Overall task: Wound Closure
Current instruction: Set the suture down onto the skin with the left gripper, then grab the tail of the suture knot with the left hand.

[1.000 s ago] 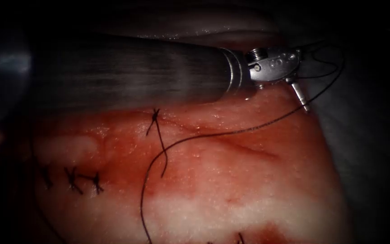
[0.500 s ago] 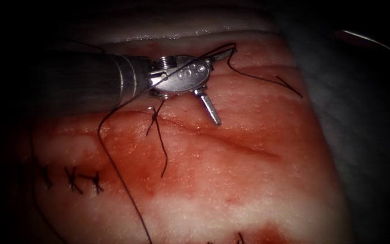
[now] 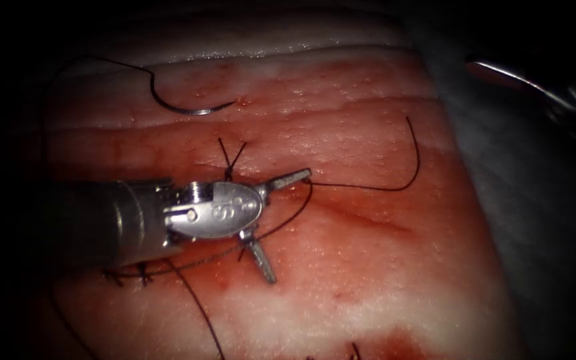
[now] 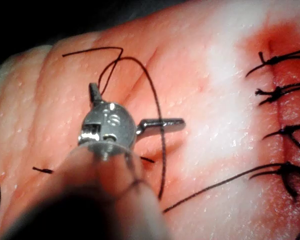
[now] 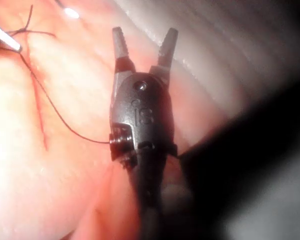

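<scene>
Dark steel, the needle (image 3: 188, 103) is lying loose on the tissue (image 3: 368, 287), not in it, at about eleven o'clock from my left gripper (image 3: 280, 223). Its curve is sagging like a shallow bowl, its long axis running roughly nine to three, with the thread (image 3: 395, 188) trailing off its nine o'clock end. Neither of my tools is gripping it.

My left gripper is hanging wide open over the cut (image 3: 361, 217), one jaw pointing toward two o'clock and the other toward five, and it is holding nothing; a strand of thread is crossing just beside the upper jaw. In the left wrist view the same gripper (image 4: 140, 107) is spreading its jaws with thread (image 4: 157, 130) draped between them, clamped by neither.

My right gripper (image 5: 144, 42) is sitting partly open and empty in its own wrist view, and in the endoscope view it is well apart at about two o'clock, off the tissue. So I am judging my left arm to be the nearer to the needle.

A tied knot (image 3: 229, 160) is standing at twelve o'clock just beside my left wrist, its cut ends sticking up. Red fluid (image 3: 341, 227) is staining the tissue around the cut.
</scene>
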Robot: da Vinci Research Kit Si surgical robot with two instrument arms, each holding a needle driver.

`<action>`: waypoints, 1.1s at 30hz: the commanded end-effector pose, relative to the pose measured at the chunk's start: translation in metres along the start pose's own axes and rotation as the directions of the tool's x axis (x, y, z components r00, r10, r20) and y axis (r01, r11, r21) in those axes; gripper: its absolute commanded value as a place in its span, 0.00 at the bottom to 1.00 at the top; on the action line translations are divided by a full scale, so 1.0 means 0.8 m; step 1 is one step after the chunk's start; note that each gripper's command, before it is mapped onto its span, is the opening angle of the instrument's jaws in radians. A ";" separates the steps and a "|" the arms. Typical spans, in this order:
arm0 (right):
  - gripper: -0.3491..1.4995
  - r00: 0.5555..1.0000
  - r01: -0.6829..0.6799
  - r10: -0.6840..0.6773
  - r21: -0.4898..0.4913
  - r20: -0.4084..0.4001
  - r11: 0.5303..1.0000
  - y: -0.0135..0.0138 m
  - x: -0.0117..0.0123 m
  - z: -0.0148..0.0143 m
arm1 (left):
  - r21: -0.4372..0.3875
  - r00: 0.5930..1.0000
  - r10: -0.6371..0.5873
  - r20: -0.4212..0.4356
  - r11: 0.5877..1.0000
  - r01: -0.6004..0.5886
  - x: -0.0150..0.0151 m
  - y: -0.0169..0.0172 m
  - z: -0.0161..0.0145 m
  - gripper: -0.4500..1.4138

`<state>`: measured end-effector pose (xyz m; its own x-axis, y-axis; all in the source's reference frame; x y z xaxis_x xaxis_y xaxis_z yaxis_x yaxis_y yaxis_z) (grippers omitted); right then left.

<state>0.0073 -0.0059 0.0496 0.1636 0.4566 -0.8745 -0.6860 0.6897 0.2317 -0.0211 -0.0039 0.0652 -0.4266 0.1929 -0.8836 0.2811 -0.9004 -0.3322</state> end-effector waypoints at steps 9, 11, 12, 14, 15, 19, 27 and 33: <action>0.91 1.000 0.005 -0.005 0.009 0.018 1.000 -0.0015 -0.0007 0.0018 | -0.108 0.999 0.030 0.022 0.994 -0.027 0.0028 0.0097 0.0083 0.86; 0.91 1.000 0.006 -0.006 0.008 0.017 1.000 -0.0016 -0.0008 0.0018 | -0.105 0.999 0.021 0.027 0.994 -0.018 0.0020 0.0094 0.0096 0.85; 0.91 1.000 0.006 -0.006 0.008 0.017 1.000 -0.0016 -0.0008 0.0018 | -0.107 0.999 0.021 0.031 0.994 -0.017 0.0014 0.0092 0.0103 0.84; 0.90 1.000 0.006 -0.007 0.010 0.019 1.000 -0.0016 -0.0009 0.0018 | -0.113 0.999 0.004 0.037 0.994 0.000 -0.0010 0.0091 0.0111 0.85; 0.90 1.000 0.008 -0.008 0.011 0.016 1.000 -0.0018 -0.0010 0.0018 | -0.102 0.999 0.005 0.051 0.995 0.001 -0.0021 0.0089 0.0106 0.85; 0.92 0.999 0.015 -0.016 0.008 0.034 1.000 -0.0029 -0.0012 0.0029 | 0.024 0.996 -0.023 0.083 0.999 0.021 -0.0018 0.0074 0.0061 0.82; 0.93 0.998 0.038 -0.043 0.114 0.041 0.993 -0.0063 -0.0011 0.0066 | 0.283 0.997 -0.069 -0.043 0.956 0.079 0.0005 0.0047 -0.0009 0.70; 0.83 0.997 0.041 -0.053 0.209 0.055 0.977 -0.0100 -0.0024 0.0102 | 0.418 0.998 -0.039 -0.048 0.907 0.056 0.0006 0.0027 -0.0043 0.58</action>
<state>0.0172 -0.0080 0.0525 0.2456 0.4514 -0.8579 -0.5083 0.8135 0.2825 -0.0170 -0.0045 0.0625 -0.4021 0.2445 -0.8823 -0.1353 -0.9690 -0.2069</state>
